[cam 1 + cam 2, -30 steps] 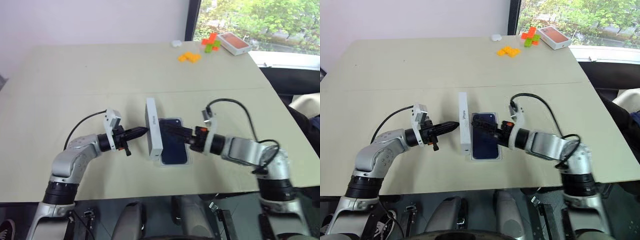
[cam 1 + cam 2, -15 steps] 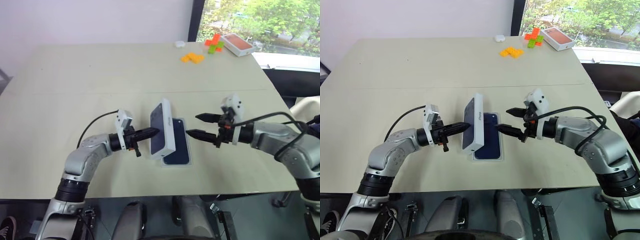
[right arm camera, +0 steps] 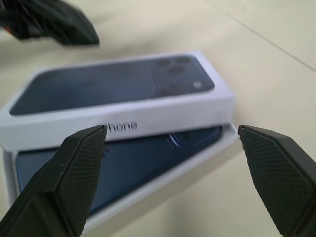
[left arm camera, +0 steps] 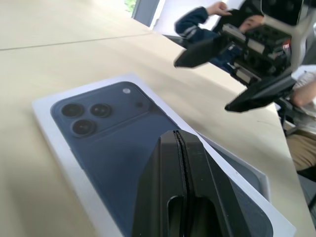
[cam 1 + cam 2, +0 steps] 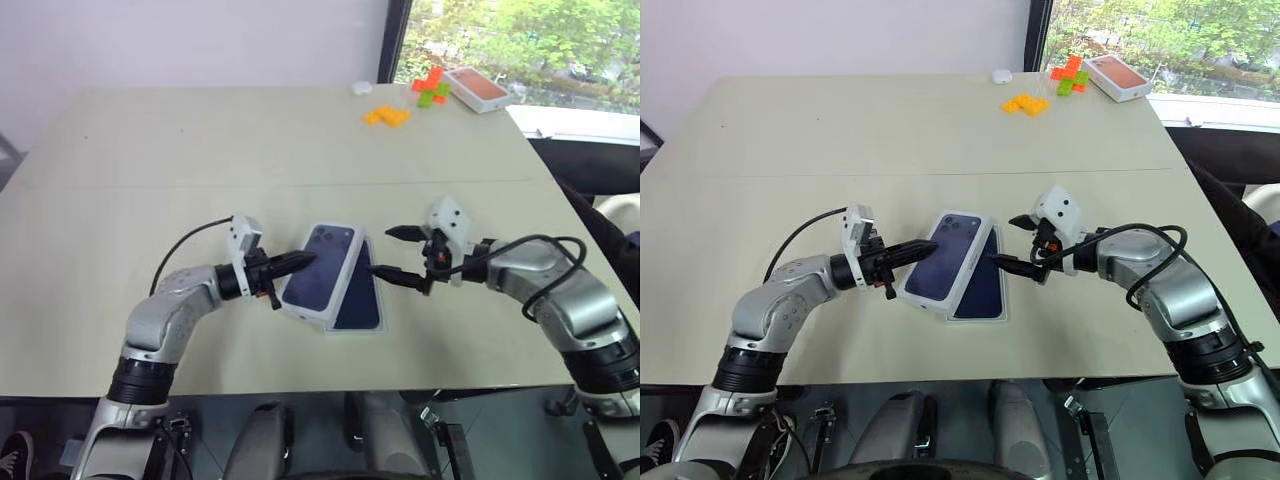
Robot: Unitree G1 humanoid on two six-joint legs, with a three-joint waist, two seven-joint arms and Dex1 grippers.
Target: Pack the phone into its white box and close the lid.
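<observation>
Near the desk's (image 5: 120, 180) front edge the phone (image 5: 360, 305) is already laid in the white box (image 5: 978, 319), the lid (image 5: 318, 277) is tilted half-on under the pressed-together left gripper (image 5: 298, 263), right gripper (image 5: 398, 253) spread apart beside it; seating is left.

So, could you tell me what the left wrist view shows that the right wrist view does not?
Left wrist view alone: a person seated past the table edge.

Right wrist view alone: the lettering on the lid's side.

Both: part of the phone in the white box, lid, table, shut left gripper, open right gripper.
</observation>
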